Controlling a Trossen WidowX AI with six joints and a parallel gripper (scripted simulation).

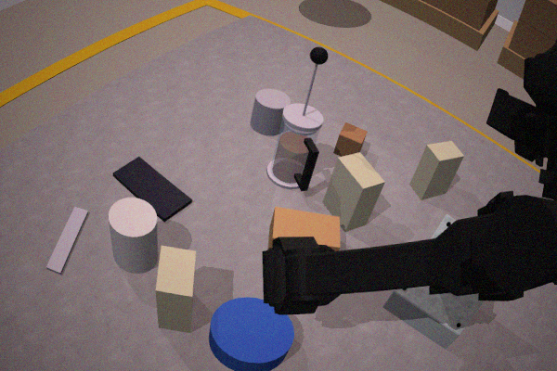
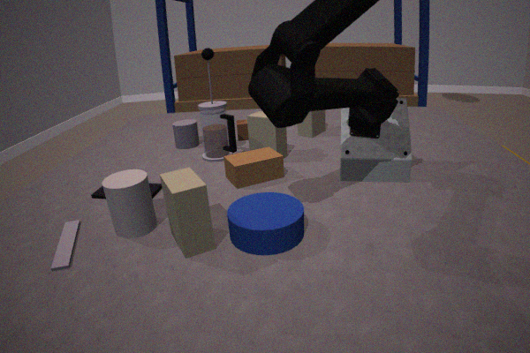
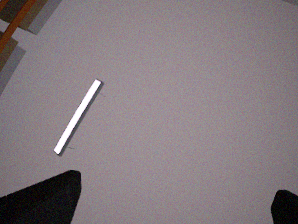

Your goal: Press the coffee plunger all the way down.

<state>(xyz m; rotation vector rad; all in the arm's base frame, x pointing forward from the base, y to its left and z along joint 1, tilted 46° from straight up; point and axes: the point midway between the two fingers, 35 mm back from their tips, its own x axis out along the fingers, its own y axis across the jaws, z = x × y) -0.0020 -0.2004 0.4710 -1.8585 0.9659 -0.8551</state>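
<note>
- While the arm reaches over the near clutter, the coffee press (image 1: 297, 148) stands upright on the floor, its long axis vertical.
- Plunger rod (image 1: 310, 88): thin, grey, rising straight out of the lid (image 1: 303, 117); in the top view it leans toward the far wall only by perspective.
- Plunger knob (image 1: 318, 55): small black ball at the rod's top, fully raised, well above the lid.
- Body: clear glass cylinder with a brownish fill visible inside, a pale lid, a pale round base plate.
- Handle (image 1: 307, 164): black, C-shaped, on the side of the press that faces the tall cream box (image 1: 354, 190).
- Neighbours of the press: grey cylinder (image 1: 269, 111) just beside it on the far left; small brown cube (image 1: 350, 139) near it on the right; orange box (image 1: 306, 227) nearer the camera; blue disc (image 1: 252, 333) farther still.
- Gripper (image 3: 173, 219): fingers spread wide, nothing between them; well apart from the press, above the bare floor, with a white strip (image 3: 77, 116) in the wrist view.
</note>
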